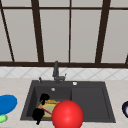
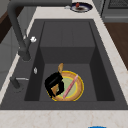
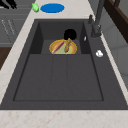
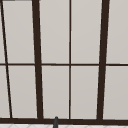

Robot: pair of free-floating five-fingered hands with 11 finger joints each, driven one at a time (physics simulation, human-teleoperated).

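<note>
A yellow-rimmed plate [image 2: 76,93] with a green middle lies on the floor of the sink's left basin [image 2: 67,55]. A pink stick [image 2: 70,86] and a wooden utensil [image 3: 67,45] rest across it. My right hand [image 2: 53,83] hangs over the plate's back left part, fingers curled round the wooden utensil's end; the same hand [image 1: 44,97] is by the plate [image 1: 50,108] in the front view and behind the plate [image 3: 62,47] as a hand [image 3: 70,34] in the right side view. My left hand [image 1: 38,114] floats at the sink's front left corner, fingers relaxed.
A big red ball [image 1: 67,114] covers the sink's front rim. Left of the sink, a blue plate [image 1: 7,103] and a green object [image 1: 2,118] sit on the counter. A dark bowl [image 1: 125,108] stands at the right. The faucet [image 1: 56,71] rises behind the basin.
</note>
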